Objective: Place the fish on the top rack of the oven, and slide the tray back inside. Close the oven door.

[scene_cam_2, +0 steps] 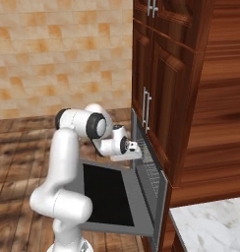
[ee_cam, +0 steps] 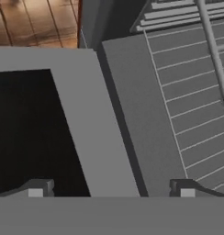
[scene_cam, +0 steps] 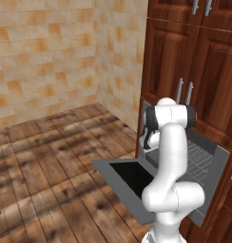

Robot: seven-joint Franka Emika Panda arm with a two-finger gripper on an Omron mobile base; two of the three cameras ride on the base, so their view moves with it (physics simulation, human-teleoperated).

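gripper [ee_cam: 109, 190]: tips spread wide, nothing between them; hangs over the door/cavity seam, pointing down.
oven door [ee_cam: 81, 133]: dropped flat, grey frame and black window right under the hand.
top rack [ee_cam: 196, 105]: wire grid just past the door's hinge edge; can't tell how far out it sits.
oven [scene_cam: 217, 156]: cavity open, set in red-brown cabinets [scene_cam_2: 166, 83].
fish: can't spot it on the visible rack wires or on the door; hand is empty, so it's either hidden on the rack or not placed.
risk 1: pushing the rack with the fish not on it means the task fails quietly. Confirm first.
risk 2: open tips near the wires could snag the grid, or skid off a thin wire on the push.
risk 3: door closed before the rack is fully in would jam on the rack edge.
risk 4: arm folded tight by the cabinets, so the elbow could clip the door on the swing.
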